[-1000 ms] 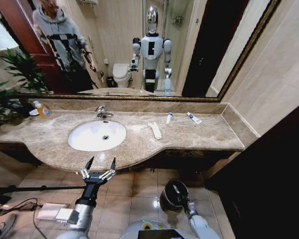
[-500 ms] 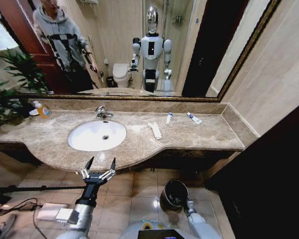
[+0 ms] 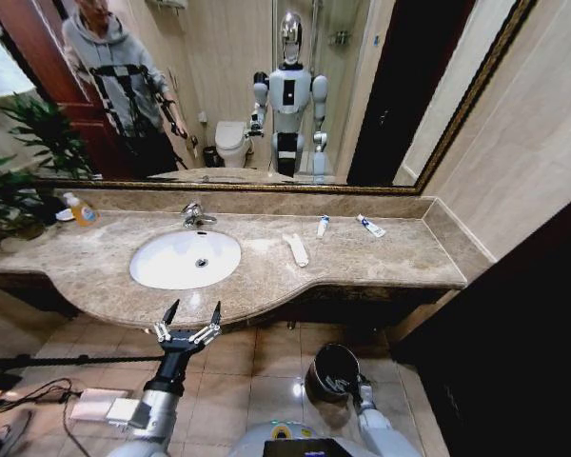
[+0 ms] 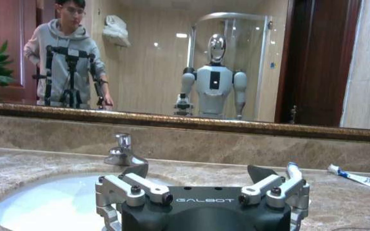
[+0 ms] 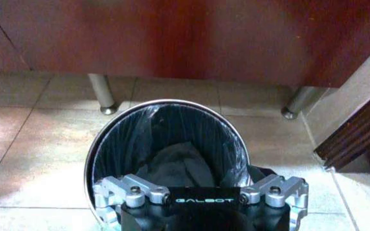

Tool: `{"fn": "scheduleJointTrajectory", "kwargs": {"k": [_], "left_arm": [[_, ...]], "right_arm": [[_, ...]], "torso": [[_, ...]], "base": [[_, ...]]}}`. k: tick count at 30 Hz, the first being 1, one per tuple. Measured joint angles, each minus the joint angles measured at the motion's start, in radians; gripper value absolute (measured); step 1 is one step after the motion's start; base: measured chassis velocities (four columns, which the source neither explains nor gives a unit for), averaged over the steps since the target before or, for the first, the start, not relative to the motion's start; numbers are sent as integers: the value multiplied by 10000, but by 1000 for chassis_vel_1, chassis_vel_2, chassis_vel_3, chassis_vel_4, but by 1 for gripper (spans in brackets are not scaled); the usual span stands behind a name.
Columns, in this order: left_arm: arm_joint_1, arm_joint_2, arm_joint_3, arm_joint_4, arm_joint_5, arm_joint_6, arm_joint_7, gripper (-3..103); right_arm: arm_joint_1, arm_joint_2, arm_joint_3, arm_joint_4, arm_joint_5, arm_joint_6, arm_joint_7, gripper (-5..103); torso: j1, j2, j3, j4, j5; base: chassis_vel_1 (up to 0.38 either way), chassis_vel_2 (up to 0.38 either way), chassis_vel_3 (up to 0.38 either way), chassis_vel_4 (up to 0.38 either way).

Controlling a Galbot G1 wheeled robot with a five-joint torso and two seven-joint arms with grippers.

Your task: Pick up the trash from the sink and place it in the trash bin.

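The white oval sink (image 3: 171,267) with its chrome faucet (image 3: 195,216) is set in the beige marble counter. Trash lies on the counter to its right: a long white wrapper (image 3: 296,249) and two white tubes with blue marks (image 3: 322,226) (image 3: 369,226). My left gripper (image 3: 190,319) is held open and empty above the counter's front edge, facing the sink (image 4: 37,207). On the floor at the right stands the black trash bin (image 3: 316,367). My right gripper (image 3: 349,386) is held open over the near rim of the bin (image 5: 165,103), which holds a dark liner.
A yellow soap bottle (image 3: 81,209) stands at the counter's far left beside a plant (image 3: 19,162). Chrome cabinet legs (image 5: 101,94) stand behind the bin, and a dark wooden panel (image 3: 514,352) closes the right side. Cables and a white box (image 3: 95,405) lie on the tiled floor at left.
My right gripper has drawn back a little toward me over the bin. The left gripper and the items on the counter have not moved.
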State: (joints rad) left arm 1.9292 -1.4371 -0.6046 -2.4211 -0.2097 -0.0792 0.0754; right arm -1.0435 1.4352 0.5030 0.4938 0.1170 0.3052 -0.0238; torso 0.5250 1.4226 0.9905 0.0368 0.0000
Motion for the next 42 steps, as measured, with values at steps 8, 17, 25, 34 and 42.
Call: {"fn": "scheduleJointTrajectory", "kwargs": {"k": [8,17,25,34,42], "left_arm": [[0,0,0,0,0,0,0,100],[0,0,0,0,0,0,0,100],[0,0,0,0,0,0,-2,100],[0,-1,0,1,0,0,-1,100],[0,0,0,0,0,0,-1,100]], "right_arm": [[-250,101,70,41,-323,333,28,100],[-602,-99,211,664,-387,2102,-235,100],[-3634,-440,1398,5973,-2185,3574,587,100],[-6008,-397,2242,10311,-1670,3372,672,100],[-7630,-395,2555,13731,-384,2740,415,100]], "torso": [[0,0,0,0,2],[0,0,0,0,0],[-2,1,-2,0,-5],[-2,1,-1,0,-1],[-2,2,-1,-2,-1]], "base": [[0,0,0,0],[0,0,0,0],[0,0,0,0],[0,0,0,0],[0,0,0,0]]}}
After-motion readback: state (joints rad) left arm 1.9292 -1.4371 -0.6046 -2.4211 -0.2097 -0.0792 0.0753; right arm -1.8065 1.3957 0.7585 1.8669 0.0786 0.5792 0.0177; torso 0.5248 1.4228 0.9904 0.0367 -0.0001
